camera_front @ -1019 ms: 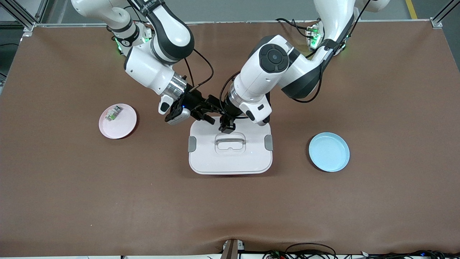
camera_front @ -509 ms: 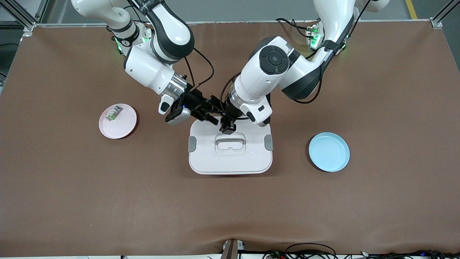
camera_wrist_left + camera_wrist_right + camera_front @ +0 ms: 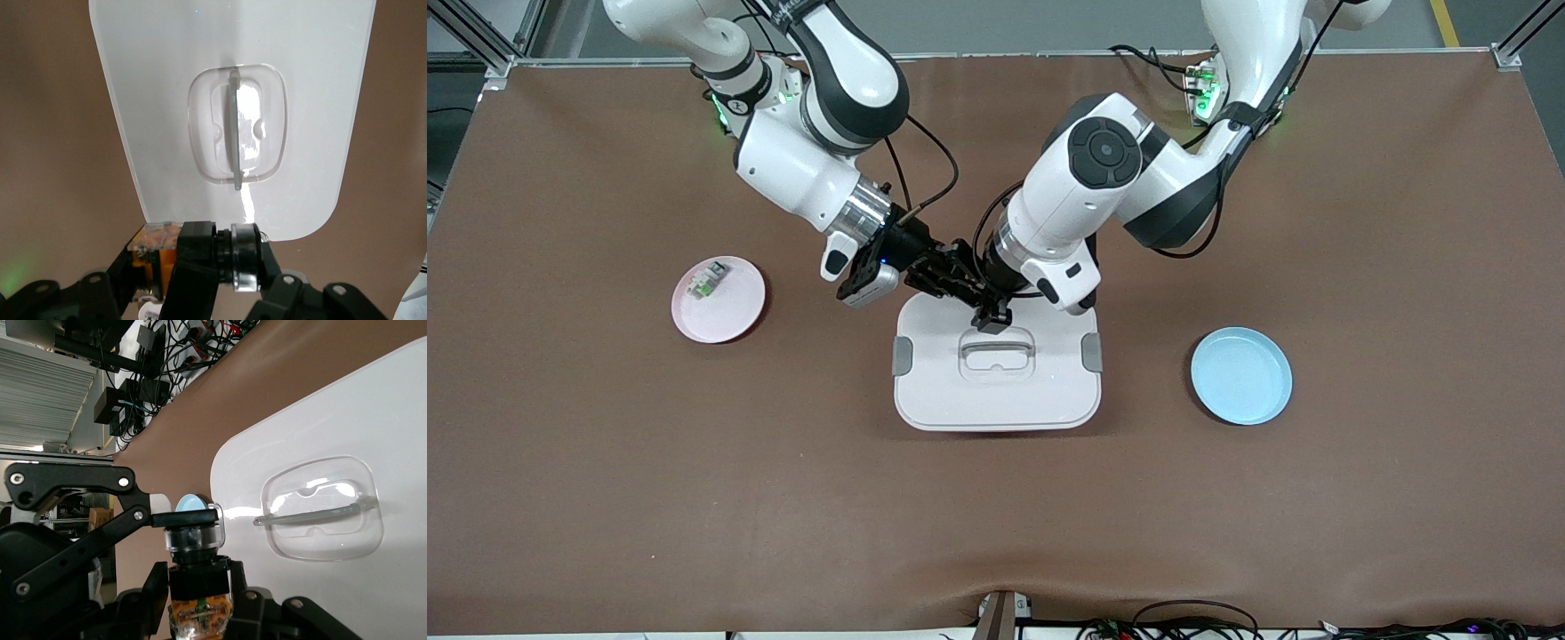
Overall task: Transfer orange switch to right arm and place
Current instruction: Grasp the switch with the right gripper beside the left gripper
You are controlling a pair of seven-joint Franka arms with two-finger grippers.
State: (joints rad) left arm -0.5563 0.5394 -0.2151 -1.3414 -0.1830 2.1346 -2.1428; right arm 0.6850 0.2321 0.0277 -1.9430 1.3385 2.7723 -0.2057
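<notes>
Orange switch (image 3: 197, 595): held in the air over the white lid's (image 3: 996, 391) far edge, its long axis bridging both pincers.
Left pincer (image 3: 991, 313): clamped on the switch.
Right pincer (image 3: 959, 283): closed on the switch's other end, ready to take it.

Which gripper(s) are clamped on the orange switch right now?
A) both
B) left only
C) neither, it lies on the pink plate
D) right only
A: over the white lid, the left gripper and right gripper both pinch the orange switch, as both wrist views show.
</notes>
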